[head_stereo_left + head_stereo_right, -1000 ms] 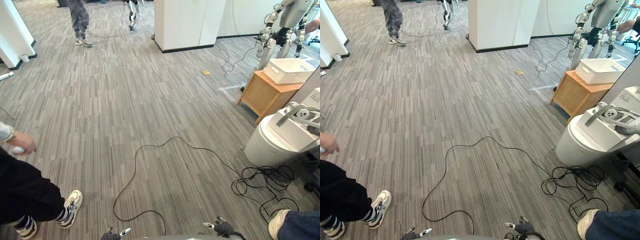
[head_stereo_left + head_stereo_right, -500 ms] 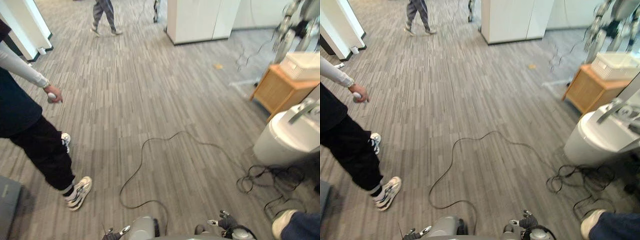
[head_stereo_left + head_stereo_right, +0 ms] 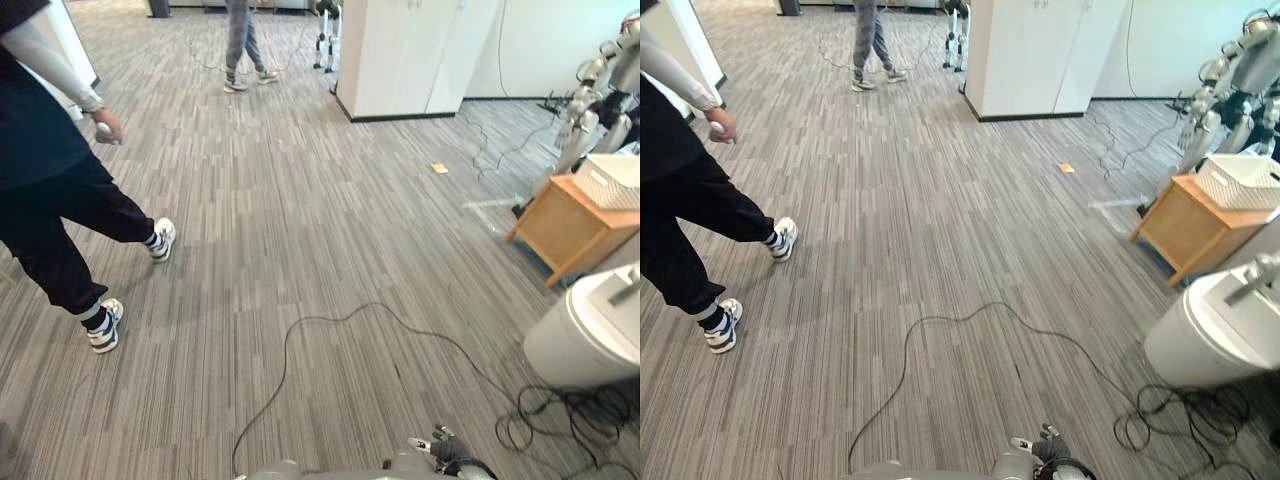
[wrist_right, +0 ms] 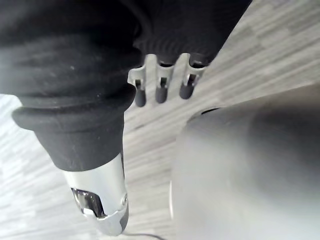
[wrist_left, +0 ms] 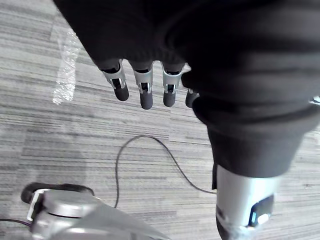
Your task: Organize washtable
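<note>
Left hand (image 5: pixel 146 89) and right hand (image 4: pixel 161 84) hang empty, fingers released, over grey carpet floor (image 3: pixel 300 200); white washbasin (image 3: pixel 590 338) at lower right.

Silver hands under dark ribbed covers

The left hand (image 5: pixel 145 90) has silver fingers with rounded dark tips, upper middle of its wrist view, under a black ribbed cover (image 5: pixel 250 75); its thumb (image 5: pixel 240 195), lower right, is smooth silver with a small dark inset. The right hand (image 4: pixel 161 85) is built alike, thumb at lower left.
</note>
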You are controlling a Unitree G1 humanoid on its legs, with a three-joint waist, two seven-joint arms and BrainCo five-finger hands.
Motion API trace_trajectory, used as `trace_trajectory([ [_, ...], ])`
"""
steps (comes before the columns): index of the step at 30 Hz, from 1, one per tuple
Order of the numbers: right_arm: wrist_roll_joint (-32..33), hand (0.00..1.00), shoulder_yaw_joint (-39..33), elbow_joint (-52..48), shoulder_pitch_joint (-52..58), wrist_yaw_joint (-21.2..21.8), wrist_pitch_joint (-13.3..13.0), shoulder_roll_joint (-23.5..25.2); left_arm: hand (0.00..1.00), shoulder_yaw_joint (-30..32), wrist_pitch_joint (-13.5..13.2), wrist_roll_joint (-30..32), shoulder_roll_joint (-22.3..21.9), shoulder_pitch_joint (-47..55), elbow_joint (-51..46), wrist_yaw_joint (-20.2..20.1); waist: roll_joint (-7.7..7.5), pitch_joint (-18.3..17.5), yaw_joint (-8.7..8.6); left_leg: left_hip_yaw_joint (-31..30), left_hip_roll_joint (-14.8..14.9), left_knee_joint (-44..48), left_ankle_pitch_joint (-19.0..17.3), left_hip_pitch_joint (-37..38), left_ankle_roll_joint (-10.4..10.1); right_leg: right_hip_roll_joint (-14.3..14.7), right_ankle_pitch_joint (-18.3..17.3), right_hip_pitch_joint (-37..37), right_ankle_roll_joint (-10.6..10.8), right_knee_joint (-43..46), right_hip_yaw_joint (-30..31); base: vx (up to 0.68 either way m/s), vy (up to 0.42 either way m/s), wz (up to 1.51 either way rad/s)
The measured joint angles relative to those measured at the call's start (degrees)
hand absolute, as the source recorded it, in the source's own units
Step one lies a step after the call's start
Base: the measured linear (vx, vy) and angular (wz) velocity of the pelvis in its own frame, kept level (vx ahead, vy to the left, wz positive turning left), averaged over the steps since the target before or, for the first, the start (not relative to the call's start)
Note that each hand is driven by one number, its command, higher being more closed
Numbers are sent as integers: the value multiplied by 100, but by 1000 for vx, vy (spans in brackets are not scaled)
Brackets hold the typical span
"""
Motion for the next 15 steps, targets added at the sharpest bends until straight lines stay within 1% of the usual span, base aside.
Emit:
trace_trajectory([
  [1, 6, 0, 11, -56, -54, 2, -45, -85, 0, 5, 2, 0, -66, -30, -2, 5, 137, 23, -103, -47, 149, -341, 75, 356, -111, 293, -42, -300, -45, -755, -204, 703, 133, 36],
  [2, 4, 0, 26, -99, -61, -2, -57, -150, 0, 3, 6, 5, -110, -59, -1, 6, 228, 24, -136, -58, 249, -501, 113, 533, -183, 481, -15, -437, -64, -1288, -265, 722, 126, 40],
  [3, -10, 0, 46, -123, -40, -12, -66, -258, 0, -16, 4, 8, -180, -194, -7, 9, 337, 36, -202, -174, 386, -744, 215, 747, -368, 731, 231, -672, -30, -2491, -339, 758, 89, 66],
  [4, -21, 0, 83, -104, -28, -39, -45, -273, 0, -149, -25, 16, -142, -362, -12, 11, 275, 57, -271, -388, 385, -872, 332, 899, -577, 827, 861, -812, 71, -3919, -320, 651, 40, 76],
  [5, -7, 0, 73, -80, 29, -53, -34, -261, 0, -164, -50, 17, -134, -396, -23, 8, 230, 72, -275, -468, 356, -910, 360, 998, -628, 828, 1141, -843, 61, -4498, -306, 673, -23, 72],
  [6, -18, 0, 59, 1, 119, -59, -19, -229, 0, -125, -89, 27, -136, -483, -35, 13, 144, 85, -303, -668, 283, -850, 358, 1199, -634, 879, 1499, -918, -72, -5141, -271, 788, -70, 54],
  [7, -19, 0, -12, 24, 214, -57, 35, -180, 0, 69, -79, 81, -159, -459, -1, 14, 94, 43, -338, -872, 304, -621, 354, 1406, -641, 970, 2272, -849, -608, -5201, -70, 831, -74, 49],
  [8, -20, 0, -97, 41, 241, -60, 56, -185, 0, 217, -75, 126, -215, -473, -1, 11, 202, 38, -365, -923, 416, -414, 402, 1422, -723, 990, 2585, -823, -749, -4994, -95, 919, -82, 34],
  [9, -28, 0, -313, 141, 244, -54, 82, -236, 0, 481, -72, 206, -396, -484, -2, -3, 446, 60, -378, -932, 604, 174, 794, 1350, -1109, 1122, 2452, -776, -691, -4503, -156, 874, -66, 4],
  [10, -30, 0, -415, 163, 248, -50, 92, -277, 0, 839, -68, 232, -579, -496, 5, -3, 592, 97, -394, -867, 692, 1077, 1751, 1026, -817, 1257, 2118, -521, -607, -4354, -195, 1024, -69, -14],
  [11, -26, 0, -421, 149, 282, -40, 99, -279, 0, 1194, -56, 228, -671, -490, 27, -10, 616, 134, -396, -707, 746, 1823, 2923, 697, -753, 1337, 1896, -233, -591, -4414, -134, 845, -40, -27],
  [12, -23, 0, -415, 120, 310, -37, 106, -281, 0, 1407, -44, 234, -697, -498, 46, -6, 603, 153, -346, -626, 884, 2326, 3911, 431, -848, 1404, 1777, 8, -618, -4521, -59, 806, -17, -28],
  [13, -23, 0, -411, 87, 347, -43, 116, -274, 0, 1696, -11, 231, -644, -505, 42, -7, 609, 195, -326, -93, 1501, 3920, 3624, -325, -834, 1596, 1563, 631, -668, -4789, 19, 761, -14, -29],
  [14, -23, 0, -390, 119, 350, -36, 118, -264, 0, 1722, -10, 232, -596, -490, 41, -4, 552, 236, -254, 172, 1771, 4428, 3297, -557, -670, 1659, 1492, 921, -704, -4891, 95, 873, -20, -35],
  [15, -25, 0, -321, 235, 326, -30, 113, -202, 0, 1703, 18, 231, -479, -483, 41, 3, 352, 352, -146, 489, 2052, 5045, 2577, -1013, -428, 1663, 1388, 1550, -686, -5164, 267, 692, -13, -36],
])
